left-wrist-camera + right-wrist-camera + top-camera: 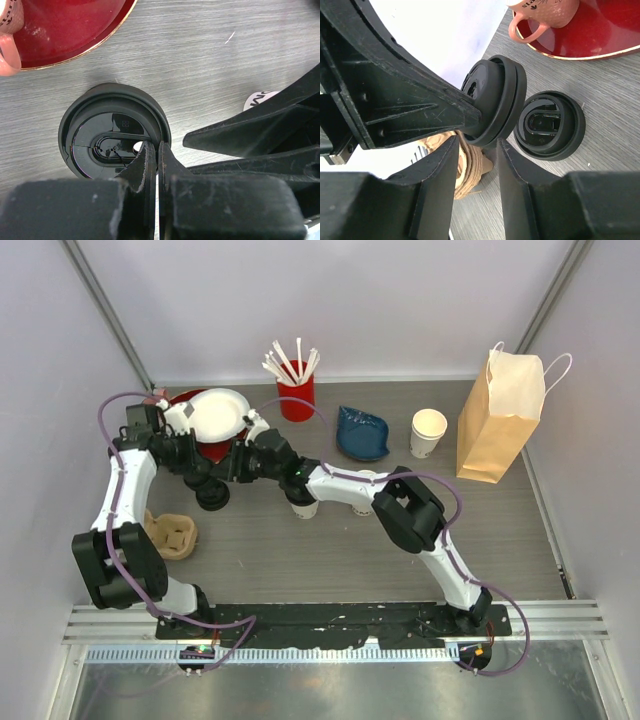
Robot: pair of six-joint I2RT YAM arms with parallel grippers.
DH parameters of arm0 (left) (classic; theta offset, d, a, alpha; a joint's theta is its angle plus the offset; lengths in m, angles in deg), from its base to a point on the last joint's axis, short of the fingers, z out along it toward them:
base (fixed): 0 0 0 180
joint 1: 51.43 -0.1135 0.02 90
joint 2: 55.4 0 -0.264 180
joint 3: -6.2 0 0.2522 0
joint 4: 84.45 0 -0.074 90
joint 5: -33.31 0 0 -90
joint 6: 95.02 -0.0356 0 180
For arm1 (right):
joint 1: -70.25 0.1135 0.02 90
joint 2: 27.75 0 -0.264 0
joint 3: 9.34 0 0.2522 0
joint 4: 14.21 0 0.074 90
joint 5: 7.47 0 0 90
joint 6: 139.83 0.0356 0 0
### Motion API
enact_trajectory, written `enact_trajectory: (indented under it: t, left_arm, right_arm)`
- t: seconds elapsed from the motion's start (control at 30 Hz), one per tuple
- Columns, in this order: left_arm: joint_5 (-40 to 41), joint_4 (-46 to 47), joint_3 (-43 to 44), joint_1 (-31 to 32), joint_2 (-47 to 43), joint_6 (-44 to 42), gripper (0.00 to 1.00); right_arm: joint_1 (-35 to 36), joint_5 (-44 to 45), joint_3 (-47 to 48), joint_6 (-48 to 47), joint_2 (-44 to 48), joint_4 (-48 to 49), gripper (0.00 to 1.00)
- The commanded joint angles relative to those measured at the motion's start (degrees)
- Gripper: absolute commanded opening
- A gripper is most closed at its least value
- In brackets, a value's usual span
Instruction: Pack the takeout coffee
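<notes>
Right wrist view had my left gripper [156, 150] pressed together on the raised rim of a black lid [495, 95], holding it tilted above the table. My right gripper [477, 145] stood spread with the lid's lower edge between its fingers, not clearly touching. I judged the step to be a handover. The right fingers needed to close squarely across the rim before the left let go, or the lid could twist out. A second lid [550, 125] lay flat just beside. One takeout cup [304, 508] stood under my right forearm, its top hidden, and another seemed to stand beside it. The pink mug [545, 12] and red plate [600, 30] crowded the far side and the cardboard carrier [172, 535] the near side. The paper bag [497, 415] stood well apart.
</notes>
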Motion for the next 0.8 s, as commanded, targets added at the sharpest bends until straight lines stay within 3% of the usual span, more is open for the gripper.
enact_trajectory:
  t: [0.0,0.27,0.77]
  left_arm:
    - [-3.53,3.89,-0.44,-1.26,-2.21,2.28,0.00]
    - [-4.77,4.77,-0.96,-1.87,-2.65,2.63,0.00]
    - [-9.07,3.54,-1.84,-1.96,-1.68,2.63,0.00]
  right_arm:
    - [-0.09,-0.35,3.13,2.89,-1.68,3.20,0.39]
    - [0.26,-0.70,4.27,3.42,-3.18,2.76,0.33]
    - [0.35,0.88,7.52,2.89,-6.51,-1.19,0.31]
